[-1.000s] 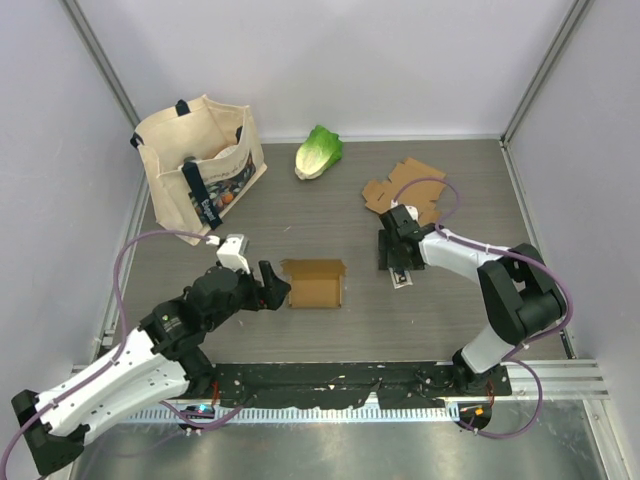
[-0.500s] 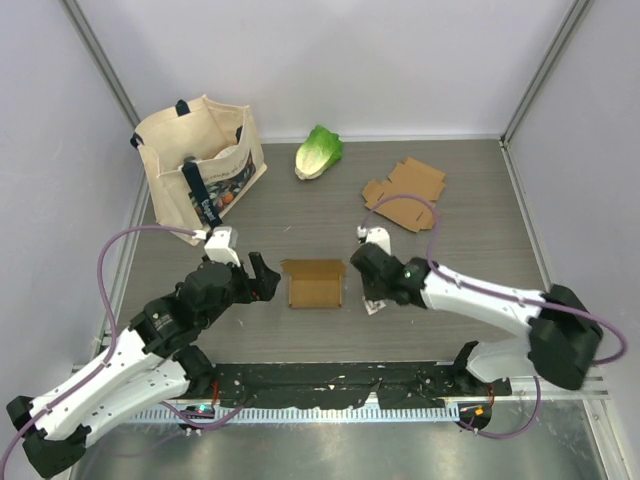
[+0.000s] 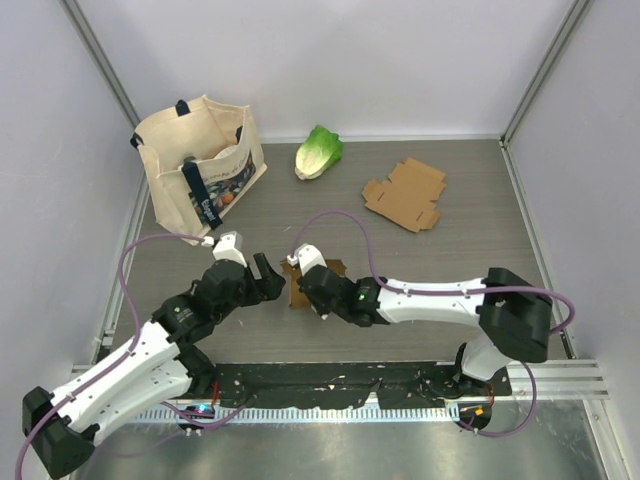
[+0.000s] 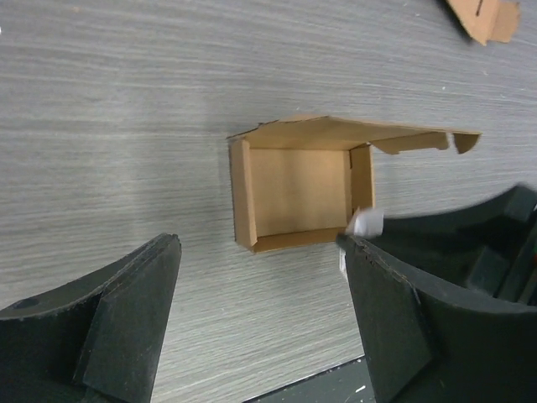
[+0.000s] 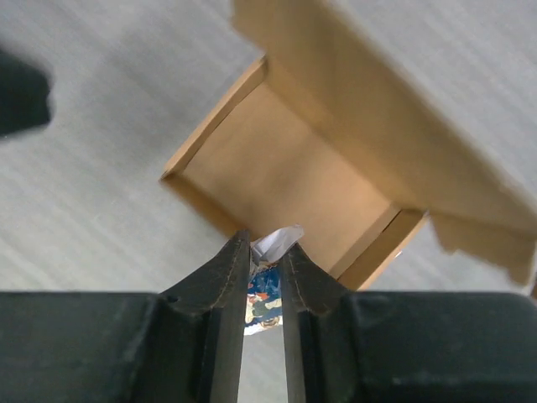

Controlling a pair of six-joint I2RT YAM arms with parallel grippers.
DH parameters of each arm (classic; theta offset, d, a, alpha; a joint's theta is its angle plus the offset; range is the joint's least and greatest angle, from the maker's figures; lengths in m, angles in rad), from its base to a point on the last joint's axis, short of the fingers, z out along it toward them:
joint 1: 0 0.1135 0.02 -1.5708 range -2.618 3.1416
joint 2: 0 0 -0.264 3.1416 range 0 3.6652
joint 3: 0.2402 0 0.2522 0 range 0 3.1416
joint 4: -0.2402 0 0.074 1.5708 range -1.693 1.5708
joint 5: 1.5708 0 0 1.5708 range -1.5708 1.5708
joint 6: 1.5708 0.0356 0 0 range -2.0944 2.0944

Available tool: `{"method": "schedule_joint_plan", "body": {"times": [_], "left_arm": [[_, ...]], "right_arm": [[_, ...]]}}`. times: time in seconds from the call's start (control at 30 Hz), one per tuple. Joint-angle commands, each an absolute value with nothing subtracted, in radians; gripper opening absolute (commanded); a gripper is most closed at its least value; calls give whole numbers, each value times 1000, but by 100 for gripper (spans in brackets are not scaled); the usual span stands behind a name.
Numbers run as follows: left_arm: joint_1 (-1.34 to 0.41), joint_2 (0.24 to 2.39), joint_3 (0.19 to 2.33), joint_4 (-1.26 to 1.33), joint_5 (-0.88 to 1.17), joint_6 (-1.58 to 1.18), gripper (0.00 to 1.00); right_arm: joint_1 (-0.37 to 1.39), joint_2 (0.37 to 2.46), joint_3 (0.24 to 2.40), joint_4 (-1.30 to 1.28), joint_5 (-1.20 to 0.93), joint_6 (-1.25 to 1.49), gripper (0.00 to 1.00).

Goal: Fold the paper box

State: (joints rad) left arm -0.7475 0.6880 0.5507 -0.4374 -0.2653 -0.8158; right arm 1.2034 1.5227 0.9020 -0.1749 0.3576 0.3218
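Now the right gripper (image 5: 264, 252) is clamped on a small printed slip (image 5: 277, 238) just above the open paper box (image 4: 300, 191), near-middle of the table, lid up. The left gripper (image 3: 269, 278) hovers left of it, fingers wide apart. Likely next: release the slip inside, then fold the lid down.

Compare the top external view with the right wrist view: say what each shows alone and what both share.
Only the top external view shows the tote bag, the lettuce, the flat cardboard blank and the left end effector, open beside the paper box. Only the right wrist view shows a small printed slip pinched in the right end effector, right at one wall of the box. Both show that box, half-folded with its lid flap open, and the right end effector over it.
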Motion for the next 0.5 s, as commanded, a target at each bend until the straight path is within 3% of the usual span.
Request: {"method": "schedule_joint_plan", "body": {"times": [0.0,0.03,0.1,0.13,0.23,0.37,0.47], "left_arm": [[-730,692,528,-373,-248,-871,84],[-729,690,523,-373,-253,-873,84],[-721,693,503,-356,-262,-871,84],[-715,706,491,-342,-258,-871,84],[-684,753,491,-328,-248,-867,75],[-660,833,497,-278,-230,-790,77],[-658,906,526,-227,-241,-695,80]], "right_arm": [[1155,1581,994,-69,446,120,28],[1151,1583,1002,-68,446,106,37],[1123,1582,1006,-68,416,87,44],[1114,1582,1008,-84,410,84,54],[1111,1514,993,-159,428,80,64],[1062,1329,875,-135,272,120,67],[896,1250,790,-86,68,115,63]]}}
